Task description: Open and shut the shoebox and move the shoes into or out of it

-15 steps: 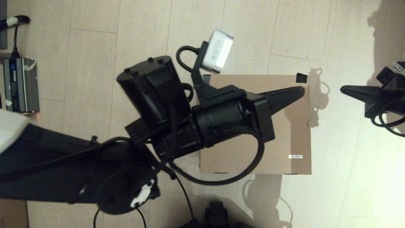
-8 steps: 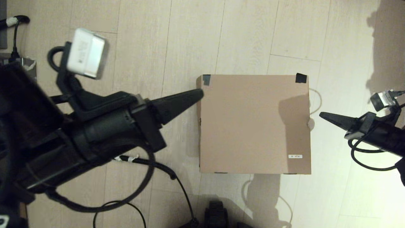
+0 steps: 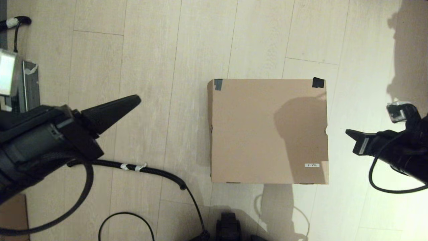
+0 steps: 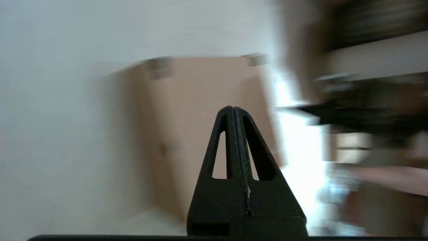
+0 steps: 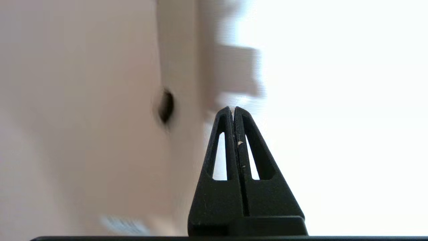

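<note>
The brown cardboard shoebox (image 3: 267, 130) lies on the floor with its lid down, black tape on its two far corners and a small white label near its front right corner. No shoes show in any view. My left gripper (image 3: 137, 98) is shut and empty, well off to the box's left. My right gripper (image 3: 347, 133) is shut and empty, a short way off the box's right edge. The left wrist view looks past the shut left gripper (image 4: 233, 107) at the shoebox (image 4: 200, 100). The right wrist view has the shut right gripper (image 5: 233, 107) beside the shoebox (image 5: 83, 117).
Pale wood-plank floor (image 3: 150, 50) surrounds the box. A grey electronic unit (image 3: 25, 90) with cables sits at the far left. Black cables (image 3: 150, 170) trail over the floor in front of the left arm. A brown carton corner (image 3: 11, 217) shows at the bottom left.
My left arm has swung left, from above the shoebox to well clear of its left side. My right arm drew nearer, then backed a little to the right. The box stayed still.
</note>
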### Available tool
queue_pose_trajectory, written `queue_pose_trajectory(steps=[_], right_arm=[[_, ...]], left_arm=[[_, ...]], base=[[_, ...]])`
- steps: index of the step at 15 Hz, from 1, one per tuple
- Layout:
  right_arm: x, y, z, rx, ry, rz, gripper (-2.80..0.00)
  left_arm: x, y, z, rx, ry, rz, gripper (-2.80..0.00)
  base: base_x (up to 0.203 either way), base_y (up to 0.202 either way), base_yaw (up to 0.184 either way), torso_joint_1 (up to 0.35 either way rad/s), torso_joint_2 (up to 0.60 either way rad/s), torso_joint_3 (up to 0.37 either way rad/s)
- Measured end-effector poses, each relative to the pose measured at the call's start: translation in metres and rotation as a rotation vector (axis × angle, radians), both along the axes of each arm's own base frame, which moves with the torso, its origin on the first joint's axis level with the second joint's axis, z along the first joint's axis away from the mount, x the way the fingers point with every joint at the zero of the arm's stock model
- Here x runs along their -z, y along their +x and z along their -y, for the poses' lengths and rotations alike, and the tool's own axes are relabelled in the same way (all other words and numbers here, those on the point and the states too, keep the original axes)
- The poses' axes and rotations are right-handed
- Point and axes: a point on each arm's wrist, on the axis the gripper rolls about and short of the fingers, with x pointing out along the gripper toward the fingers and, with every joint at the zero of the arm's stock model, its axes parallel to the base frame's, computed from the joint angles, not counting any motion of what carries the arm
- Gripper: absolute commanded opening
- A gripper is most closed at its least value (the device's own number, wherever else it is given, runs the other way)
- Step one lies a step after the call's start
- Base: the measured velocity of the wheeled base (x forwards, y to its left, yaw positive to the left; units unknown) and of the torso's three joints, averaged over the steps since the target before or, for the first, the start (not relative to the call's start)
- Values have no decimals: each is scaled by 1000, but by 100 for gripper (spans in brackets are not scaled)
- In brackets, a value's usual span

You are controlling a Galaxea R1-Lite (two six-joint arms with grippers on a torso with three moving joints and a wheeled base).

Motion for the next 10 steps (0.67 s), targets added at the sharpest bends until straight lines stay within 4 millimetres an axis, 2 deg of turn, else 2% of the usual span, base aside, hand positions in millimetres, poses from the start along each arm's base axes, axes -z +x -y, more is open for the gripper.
queue_pose_trajectory(steps=[2,3,5,7,10], right_arm=[[-14,-41,-6,28,-197,51,-280],[-17,-68,-9,26,-269,83,-280],[-12,-116,-12,21,-331,129,-280],[1,-164,-14,22,-335,164,-280],[28,-223,-17,17,-316,183,-280]], left_arm=[[15,-8,-33,-242,98,-18,-280],[25,-21,-49,-363,158,-22,-280],[48,-56,-68,-520,239,-37,-280],[77,-97,-73,-615,266,-67,-280],[121,-142,-71,-684,247,-160,-280]], base=[[0,0,0,0,0,0],[0,0,0,0,0,0],[0,0,0,0,0,0],[0,0,0,0,0,0],[0,0,0,0,0,0]])
